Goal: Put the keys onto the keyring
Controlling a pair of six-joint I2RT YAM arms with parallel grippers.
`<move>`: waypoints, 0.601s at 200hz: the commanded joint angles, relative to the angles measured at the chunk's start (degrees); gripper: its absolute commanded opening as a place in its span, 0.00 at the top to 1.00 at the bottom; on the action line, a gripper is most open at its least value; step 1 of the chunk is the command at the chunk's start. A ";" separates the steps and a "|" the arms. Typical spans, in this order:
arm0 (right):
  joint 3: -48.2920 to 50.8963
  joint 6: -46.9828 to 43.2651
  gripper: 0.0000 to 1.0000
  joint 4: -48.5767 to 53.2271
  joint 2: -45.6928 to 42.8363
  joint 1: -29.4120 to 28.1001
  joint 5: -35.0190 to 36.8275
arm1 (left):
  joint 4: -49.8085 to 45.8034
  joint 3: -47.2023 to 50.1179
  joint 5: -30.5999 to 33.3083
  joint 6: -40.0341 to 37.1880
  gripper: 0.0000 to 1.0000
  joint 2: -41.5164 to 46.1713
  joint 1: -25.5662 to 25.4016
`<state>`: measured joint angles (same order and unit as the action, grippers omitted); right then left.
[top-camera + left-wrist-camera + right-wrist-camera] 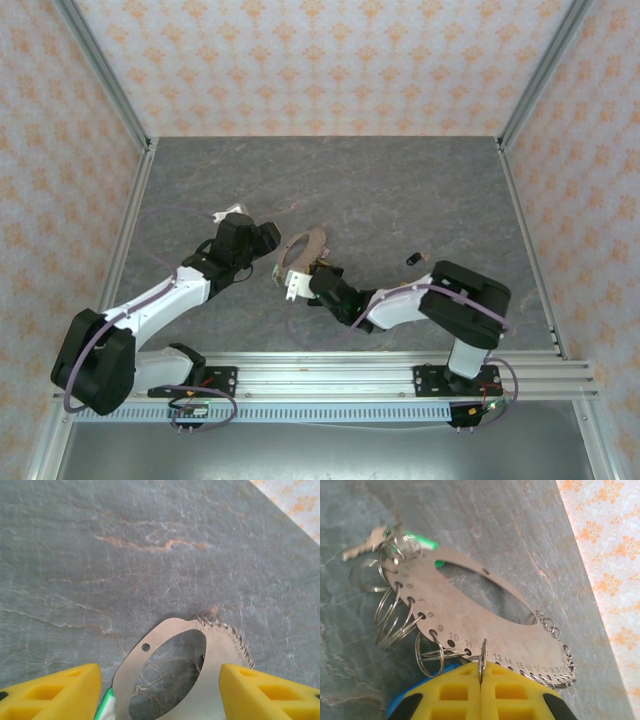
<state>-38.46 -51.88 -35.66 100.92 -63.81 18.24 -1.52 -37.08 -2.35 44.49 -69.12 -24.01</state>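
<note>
right gripper (481, 674) clamped on keyring (470, 615) rim link; left gripper (160, 687) wide, keyring lying beyond its fingers.

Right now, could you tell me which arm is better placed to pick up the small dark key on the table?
Probably the left. The left gripper is open and empty, while the right gripper is shut on the keyring, although the dark key lies nearer that one.

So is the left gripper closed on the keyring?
No: the left gripper has its yellow fingers wide apart, with the keyring lying beyond them.
</note>
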 commanded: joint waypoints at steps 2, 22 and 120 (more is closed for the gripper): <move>-1.37 -1.33 1.00 -4.79 1.75 -2.01 7.73 | -2.82 0.99 6.42 -1.34 0.36 2.36 -0.40; 0.33 6.47 1.00 -2.25 0.04 -0.68 -1.45 | -3.40 0.87 6.77 -2.48 0.37 3.37 -0.31; 12.44 38.82 1.00 -15.18 -12.69 21.73 -46.89 | 4.85 0.05 -4.14 -13.44 0.41 5.97 -0.33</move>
<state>-27.51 -20.84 -40.27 90.35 -44.38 -20.01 -1.43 -36.36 -2.11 36.38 -64.40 -24.01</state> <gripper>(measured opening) 0.043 0.594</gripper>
